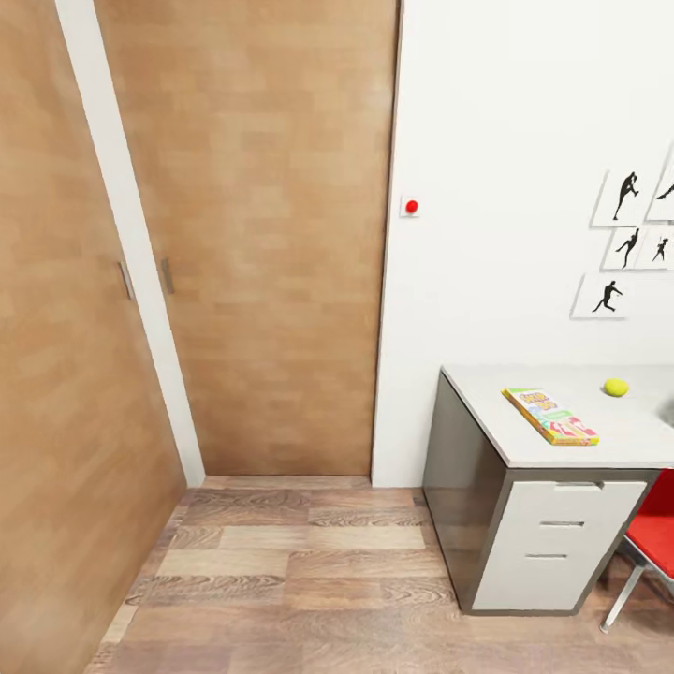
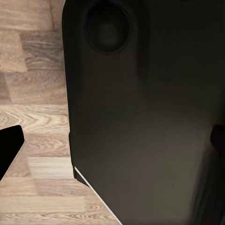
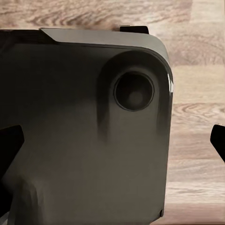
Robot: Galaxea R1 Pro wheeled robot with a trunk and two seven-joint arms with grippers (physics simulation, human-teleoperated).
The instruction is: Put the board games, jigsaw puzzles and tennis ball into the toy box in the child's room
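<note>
Robot's dark body (image 2: 140, 117) close before both wrist cameras, plank floor (image 1: 300, 571) below | hands' states: cannot tell | desk (image 1: 524, 440) at right: board game (image 1: 550, 416), tennis ball (image 1: 615, 387) apart | red chair (image 1: 655, 538) beside.

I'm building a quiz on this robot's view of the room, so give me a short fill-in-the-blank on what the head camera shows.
1. The tennis ball lies on the ____.
2. The board game lies flat, nearer the table's front edge than the ____.
3. The chair at the desk is coloured ____.
4. The floor is made of ____ planks.

Missing words: table; tennis ball; red; wood
</note>
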